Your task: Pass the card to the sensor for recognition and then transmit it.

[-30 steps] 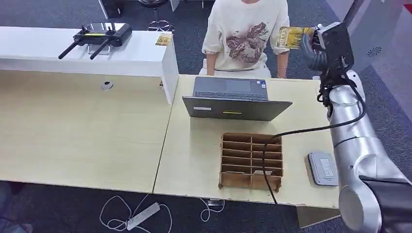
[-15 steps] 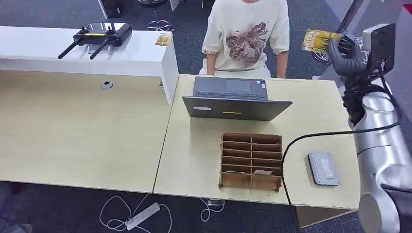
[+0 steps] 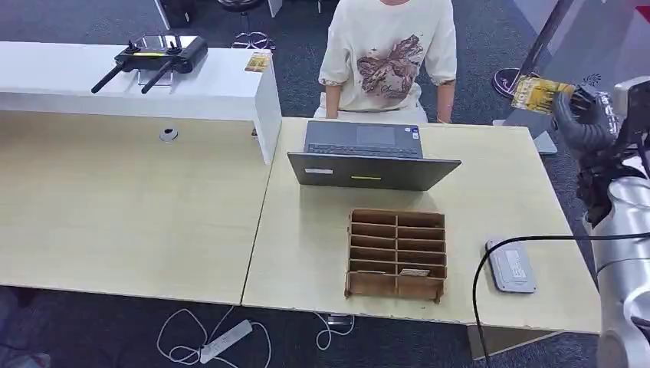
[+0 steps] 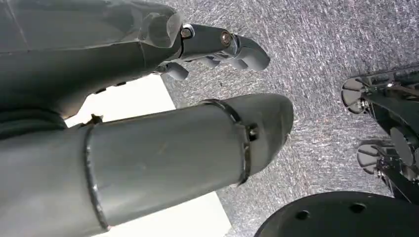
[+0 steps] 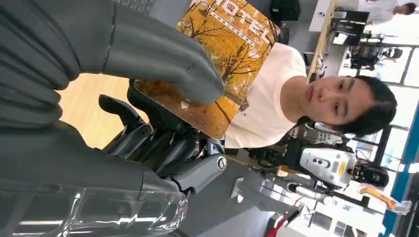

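- A pale wooden desk [image 3: 490,176] stands on dark grey carpet, with a person in a white printed shirt [image 3: 387,54] seated behind it.
- The right hand [image 3: 586,119] is raised off the desk's far corner, beside the person, and holds one yellow card [image 3: 539,93] — in the right wrist view the thumb [image 5: 163,59] presses its printed face while darker fingers back it from behind.
- The card looks thin, light and fairly stiff, probably glossy and apt to slip; a pinch across one edge, leaving the face bare, seems best for a reading.
- One grey sensor pad [image 3: 510,266] lies well below the right hand, near the desk's front edge.
- One laptop [image 3: 373,159] and one brown slotted organiser [image 3: 396,253] sit further off on the desk.
- The left hand [image 4: 217,47] hangs over the carpet, fingers loosely apart — holding nothing.
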Tool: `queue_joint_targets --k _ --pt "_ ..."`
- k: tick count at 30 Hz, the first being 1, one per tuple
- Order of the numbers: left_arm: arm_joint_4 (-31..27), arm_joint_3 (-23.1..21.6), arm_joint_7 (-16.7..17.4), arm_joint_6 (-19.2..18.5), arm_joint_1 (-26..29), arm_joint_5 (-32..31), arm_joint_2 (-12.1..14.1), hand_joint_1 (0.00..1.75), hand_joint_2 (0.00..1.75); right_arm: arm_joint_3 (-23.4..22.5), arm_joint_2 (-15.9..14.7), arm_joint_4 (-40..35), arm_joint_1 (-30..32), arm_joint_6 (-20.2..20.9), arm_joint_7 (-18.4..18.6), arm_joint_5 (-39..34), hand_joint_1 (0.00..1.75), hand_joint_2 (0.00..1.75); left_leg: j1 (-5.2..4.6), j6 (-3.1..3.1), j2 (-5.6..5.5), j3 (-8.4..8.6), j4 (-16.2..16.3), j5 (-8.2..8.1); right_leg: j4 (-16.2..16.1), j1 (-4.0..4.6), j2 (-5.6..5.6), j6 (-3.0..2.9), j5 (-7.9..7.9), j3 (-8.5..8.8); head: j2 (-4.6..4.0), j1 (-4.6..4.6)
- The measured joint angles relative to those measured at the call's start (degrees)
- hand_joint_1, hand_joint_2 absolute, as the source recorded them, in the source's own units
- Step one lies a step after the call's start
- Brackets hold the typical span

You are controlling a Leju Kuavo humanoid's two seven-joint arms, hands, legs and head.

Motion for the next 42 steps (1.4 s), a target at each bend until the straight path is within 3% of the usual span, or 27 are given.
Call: queue_joint_targets --k 9,12,18,25,30,35,42 --pt "0.0 0.66 -0.18 0.33 0.11 1.27 -0.2 0.0 0.0 -0.39 -3.24 -1.38 4.22 1.01 -0.81 -3.37 1.75 1.75 0.0 0.01 -0.02 -0.06 0.0 -0.01 0.0 0.0 -0.02 0.0 0.0 -0.02 0.0 0.02" --pt "0.0 2.28 -0.79 2.01 0.38 4.66 -1.23 0.0 0.0 -1.31 -4.79 -3.61 7.43 0.7 -0.9 -5.4 1.75 1.75 -0.01 0.03 -0.11 -0.08 0.02 -0.03 -0.02 -0.01 -0.14 0.01 -0.01 -0.02 0.0 0.02" --pt "2.79 6.8 -5.11 6.21 1.64 11.39 -6.22 0.0 0.0 -7.95 -9.59 -13.37 20.8 2.12 0.17 -10.14 1.75 1.75 -0.02 0.24 -0.31 -0.31 0.1 -0.16 -0.05 -0.07 -0.35 0.08 -0.07 -0.11 0.0 0.02" --pt "6.65 7.04 -6.73 5.92 0.82 12.28 -6.84 0.0 0.0 -15.28 -12.57 -21.47 29.22 3.37 2.45 -11.46 1.75 1.75 -0.08 0.3 -0.07 -0.38 0.15 -0.2 -0.03 -0.06 -0.16 0.08 -0.07 -0.28 0.0 0.0" --pt "6.73 5.0 -5.24 3.78 0.61 10.53 -5.75 0.0 0.0 -16.15 -13.18 -23.34 29.87 3.94 4.0 -11.65 1.75 1.75 -0.06 0.28 -0.03 -0.39 0.14 -0.17 0.1 -0.03 -0.11 0.07 -0.06 -0.26 0.0 0.04" --pt "5.68 2.49 -2.58 2.12 0.5 10.16 -3.72 0.0 0.0 -14.3 -11.7 -22.58 26.44 1.9 3.78 -7.24 1.75 1.75 -0.05 0.22 -0.02 -0.31 0.14 -0.13 0.14 -0.03 -0.07 0.07 -0.06 -0.27 0.0 0.0" --pt "5.05 1.2 -2.27 1.99 0.53 10.38 -2.91 0.0 0.0 -12.85 -10.34 -21.49 24.5 1.84 3.06 -6.29 1.75 1.75 -0.06 0.24 -0.11 -0.43 0.14 -0.1 0.16 -0.03 -0.21 0.07 -0.06 -0.27 0.0 0.02"
